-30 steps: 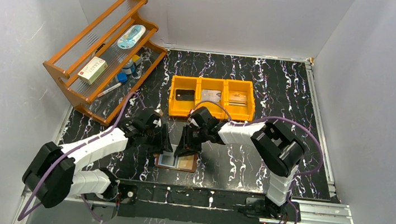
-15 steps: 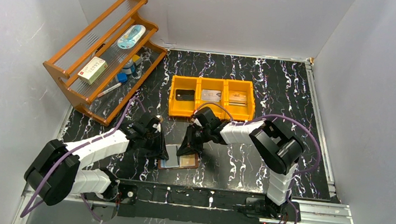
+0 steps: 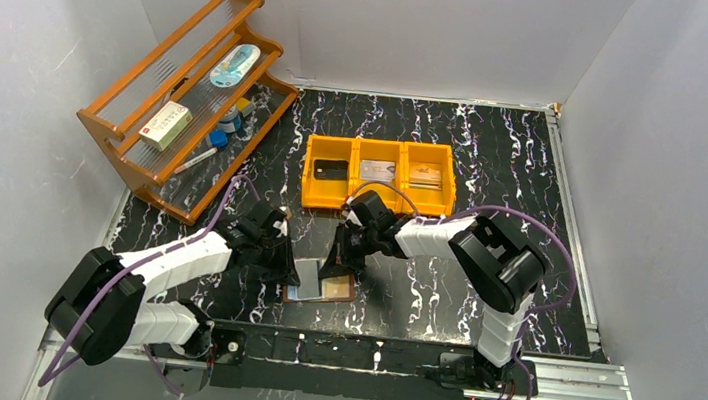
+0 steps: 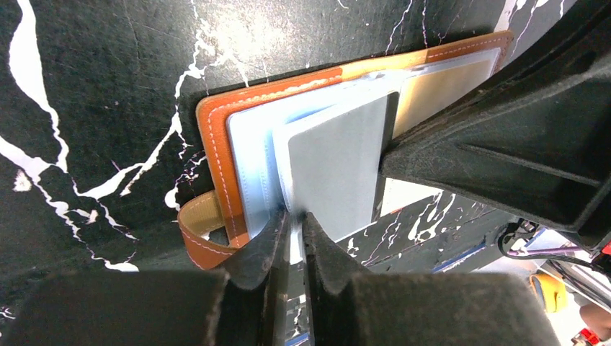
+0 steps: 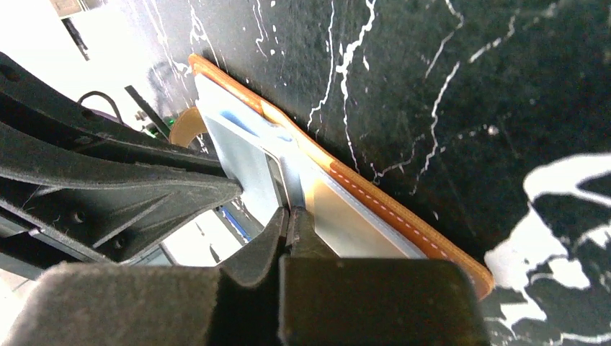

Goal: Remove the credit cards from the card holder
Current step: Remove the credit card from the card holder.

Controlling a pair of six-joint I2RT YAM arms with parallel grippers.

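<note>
Gripping check | your left jaws clamp the brown leather card holder (image 4: 214, 144) | right jaws pressed together at edge of thin silvery-grey card (image 4: 335, 169)

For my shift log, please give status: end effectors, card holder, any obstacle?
Left end effector shut on card holder pocket. Right end effector shut at grey card edge, grip unclear. Card holder open, flat on table. No obstacle seen.

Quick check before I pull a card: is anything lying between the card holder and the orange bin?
Nothing visible lies on the table between the card holder and the orange bin. Only the right gripper and its wrist hang over that stretch, with the fingers shut at the holder's pockets.
</note>
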